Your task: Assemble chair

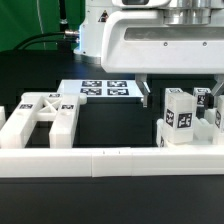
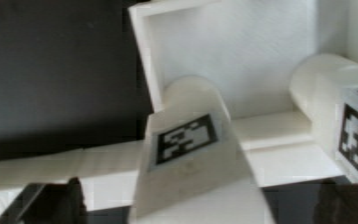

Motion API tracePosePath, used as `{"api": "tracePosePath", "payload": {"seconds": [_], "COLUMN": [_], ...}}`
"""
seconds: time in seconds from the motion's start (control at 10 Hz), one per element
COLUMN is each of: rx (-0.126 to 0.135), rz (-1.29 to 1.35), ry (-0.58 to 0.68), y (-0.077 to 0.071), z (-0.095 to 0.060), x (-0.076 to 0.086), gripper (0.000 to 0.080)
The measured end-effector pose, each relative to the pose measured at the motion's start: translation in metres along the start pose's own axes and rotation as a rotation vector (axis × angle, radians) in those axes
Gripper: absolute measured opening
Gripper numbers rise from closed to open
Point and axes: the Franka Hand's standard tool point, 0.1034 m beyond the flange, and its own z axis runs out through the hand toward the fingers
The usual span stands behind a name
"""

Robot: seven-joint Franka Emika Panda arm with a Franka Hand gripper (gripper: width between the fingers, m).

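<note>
Jaws: gripper (image 2: 158, 205) spread wide, straddling an upright tagged leg (image 2: 190, 140); gap visible on one side, nothing clamped.
Cluster: legs and a flat panel (image 2: 202, 50) gathered under the gripper on the exterior view's right, just behind the rail (image 1: 110, 160); joined or merely touching, cannot tell.
Cross-braced frame (image 1: 40, 115): lying alone on the exterior view's left, well apart from the cluster.
Done: judged little; no recognisable chair standing.
Left: judged most of the joining, frame included.

A black tabletop (image 1: 110, 205) is seen across the foreground; behind it a green backdrop (image 1: 22, 18) is shown, crossed by a dark cable (image 1: 42, 41).
</note>
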Motion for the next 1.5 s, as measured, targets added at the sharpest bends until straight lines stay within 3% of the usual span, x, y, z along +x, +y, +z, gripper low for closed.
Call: {"api": "tracePosePath", "payload": {"seconds": [0.3,0.4,0.5,0.9,1.5], "rx": [-0.007,-0.007,-0.007,-0.007,0.013], "rz": [-0.127,-0.125,-0.125,-0.055,0.707], "ry": [-0.001,-0.001,-0.001,-0.001,0.025], "y": [0.0011,0.0011,0.0011,0.0013,-0.0013], "z": [0.0001,0.0001,0.0002,0.0004,0.0029], "x": [0.0,0.0,-0.0001,-0.0003,-0.0017], "gripper": [0.0646,0.0493,0.0285,0.0286,0.0287]}}
